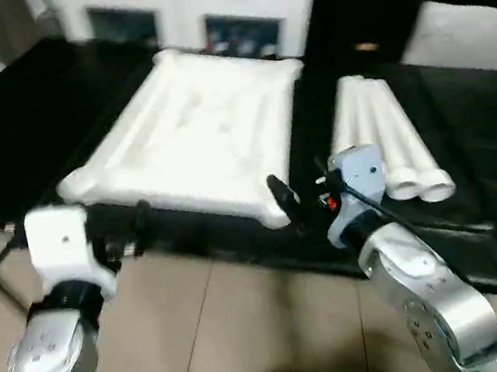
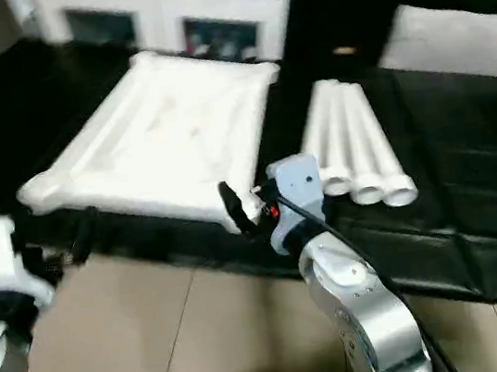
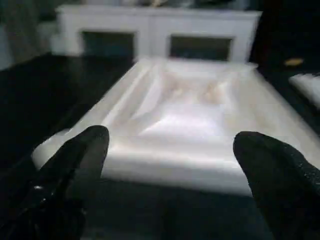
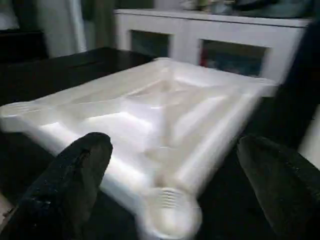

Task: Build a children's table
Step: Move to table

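1. The left gripper (image 3: 170, 165) hovers at the near edge of the black counter (image 1: 17, 136), its jaws spread wide and holding nothing. The tabletop's near left corner lies just ahead of it.
2. The tabletop (image 1: 198, 133) lies underside up on the counter, ribs and round corner sockets showing. Its near edge faces the robot, between the two arms.
3. The right gripper (image 4: 172, 180) hangs at the tabletop's near right corner socket (image 4: 167, 215), jaws wide and empty, the socket centred just ahead of them.
4. The four legs (image 1: 382, 142) lie side by side to the right of the tabletop, long axes running away from the robot, open ends nearest.
5. Judging by this, the right arm is much nearer the legs and best placed to reach across for one.
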